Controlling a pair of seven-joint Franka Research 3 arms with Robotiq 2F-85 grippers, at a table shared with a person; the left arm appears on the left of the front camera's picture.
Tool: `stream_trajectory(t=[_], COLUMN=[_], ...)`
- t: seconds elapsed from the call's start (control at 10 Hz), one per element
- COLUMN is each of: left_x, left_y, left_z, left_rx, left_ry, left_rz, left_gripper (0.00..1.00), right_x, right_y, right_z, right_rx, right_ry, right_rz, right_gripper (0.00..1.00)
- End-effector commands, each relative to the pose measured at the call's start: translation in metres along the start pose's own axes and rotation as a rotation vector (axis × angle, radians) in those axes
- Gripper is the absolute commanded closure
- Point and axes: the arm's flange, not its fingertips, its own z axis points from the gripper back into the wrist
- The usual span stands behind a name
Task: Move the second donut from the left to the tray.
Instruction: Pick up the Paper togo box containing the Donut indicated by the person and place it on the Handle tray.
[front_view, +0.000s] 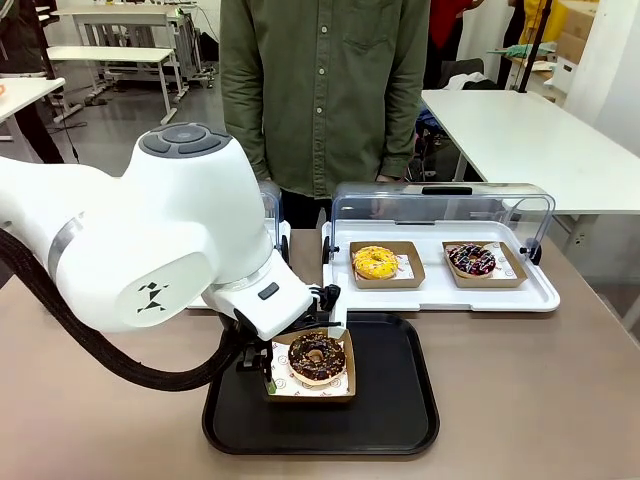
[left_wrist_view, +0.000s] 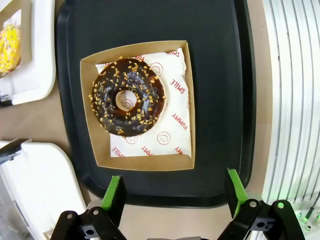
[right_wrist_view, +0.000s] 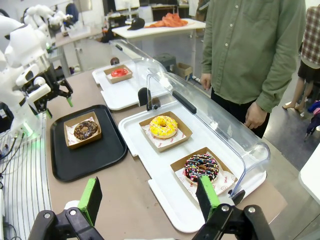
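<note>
- Left wrist view: my left gripper (left_wrist_view: 175, 192) has its jaws spread wide with nothing between them, hovering just off the near edge of the tray (left_wrist_view: 220, 100).
- The donut (left_wrist_view: 127, 96), dark glaze with golden bits, sits in its brown holder (left_wrist_view: 90, 125) on white printed paper; the holder lies flat on the tray, apart from both my green pads (left_wrist_view: 114, 195).
- From the front, the holder rests near the tray's middle, with my left arm (front_view: 150, 240) leaning over it from the left.
- Right wrist view: my right gripper (right_wrist_view: 150, 200) is also open and empty, above the bare table near the white display tray (right_wrist_view: 165, 195).
- That display tray, its clear lid (right_wrist_view: 200, 110) raised, holds a yellow donut (right_wrist_view: 163, 126) and a dark donut with coloured sprinkles (right_wrist_view: 201, 167), each in its own holder.
- A second white tray farther along holds a red donut (right_wrist_view: 119, 72).
- A person in a green shirt (front_view: 320, 90) stands at the far side, one hand (right_wrist_view: 255, 115) hanging beside the lid.
</note>
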Motion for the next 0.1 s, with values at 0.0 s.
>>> stream_trajectory(t=[0.0], left_x=[0.0], left_y=[-0.0016], left_z=[-0.0009], left_rx=[0.009], left_ry=[-0.007], left_rz=[0.009], left_gripper=[0.0], right_x=[0.0024], right_y=[-0.002], right_z=[-0.0004], right_rx=[-0.005], right_ry=[-0.03], right_rz=[0.028], right_gripper=[0.0])
